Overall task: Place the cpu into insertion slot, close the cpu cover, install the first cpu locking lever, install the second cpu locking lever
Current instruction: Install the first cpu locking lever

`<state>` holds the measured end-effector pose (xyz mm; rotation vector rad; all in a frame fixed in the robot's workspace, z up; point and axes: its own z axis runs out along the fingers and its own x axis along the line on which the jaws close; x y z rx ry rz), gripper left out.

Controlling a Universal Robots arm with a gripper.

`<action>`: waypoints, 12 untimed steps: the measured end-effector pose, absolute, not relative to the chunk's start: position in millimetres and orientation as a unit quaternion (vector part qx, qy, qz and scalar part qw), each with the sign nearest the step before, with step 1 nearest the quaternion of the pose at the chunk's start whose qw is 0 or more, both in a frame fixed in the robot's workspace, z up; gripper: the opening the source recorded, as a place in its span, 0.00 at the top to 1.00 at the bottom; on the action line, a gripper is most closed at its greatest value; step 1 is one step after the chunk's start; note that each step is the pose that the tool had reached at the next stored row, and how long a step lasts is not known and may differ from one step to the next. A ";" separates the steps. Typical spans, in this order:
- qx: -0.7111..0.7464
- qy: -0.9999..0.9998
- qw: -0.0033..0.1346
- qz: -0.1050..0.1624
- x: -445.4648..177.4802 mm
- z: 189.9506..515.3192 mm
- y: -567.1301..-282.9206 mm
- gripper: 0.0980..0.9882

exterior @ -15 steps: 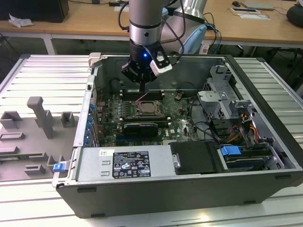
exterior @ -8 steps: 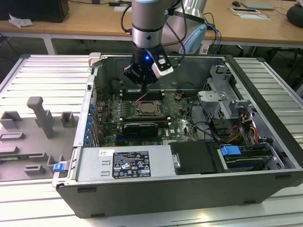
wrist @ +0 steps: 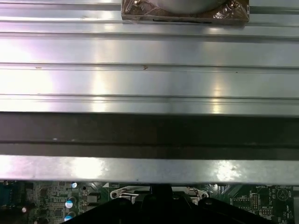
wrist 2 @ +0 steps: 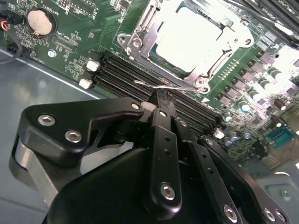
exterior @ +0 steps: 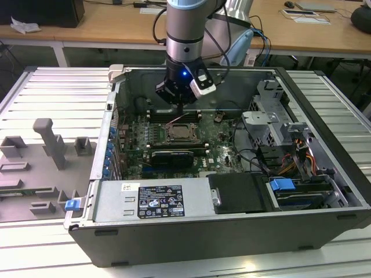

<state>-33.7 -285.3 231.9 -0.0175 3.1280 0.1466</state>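
An open desktop computer case lies on its side on a ribbed aluminium bench, its green motherboard facing up. A robot arm reaches straight down into the case from above, and its black gripper hangs just above the board, at the far edge of the processor socket.

In the second wrist view the insertion slot sits amid the green board with the cpu lying in it, its pale metal top glaring under the light. The cpu cover, a thin silver frame, lies flat around the chip, so the cover looks closed over it. In the exterior view the same socket shows as a silver-rimmed square in the middle of the board.

The jaws are pressed close together. Their tip is right at a thin silver wire lever that sticks up at a slant from the far left corner of the socket, its free end over the long black memory slots. Whether the jaws actually pinch the wire I cannot tell, as the fingers hide the contact.

A round coin battery sits on the board well away from the socket. In the exterior view a black expansion card lies just in front of the socket, a grey power supply fills the near wall of the case, and grey plastic fixtures stand on the bench to the exterior view's left.
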 end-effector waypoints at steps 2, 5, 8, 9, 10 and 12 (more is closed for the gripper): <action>-0.007 0.999 0.005 0.047 -32.3 231.2 -285.4 0.99; -0.013 0.999 0.005 0.047 -29.8 229.0 -285.5 0.99; -0.015 0.999 0.005 0.047 -26.3 226.3 -285.5 0.99; -0.015 0.999 0.005 0.047 -25.3 225.1 -285.5 0.99; -0.015 0.999 0.005 0.047 -24.4 224.1 -285.5 0.99; -0.015 0.999 0.005 0.047 -21.9 220.7 -285.5 0.99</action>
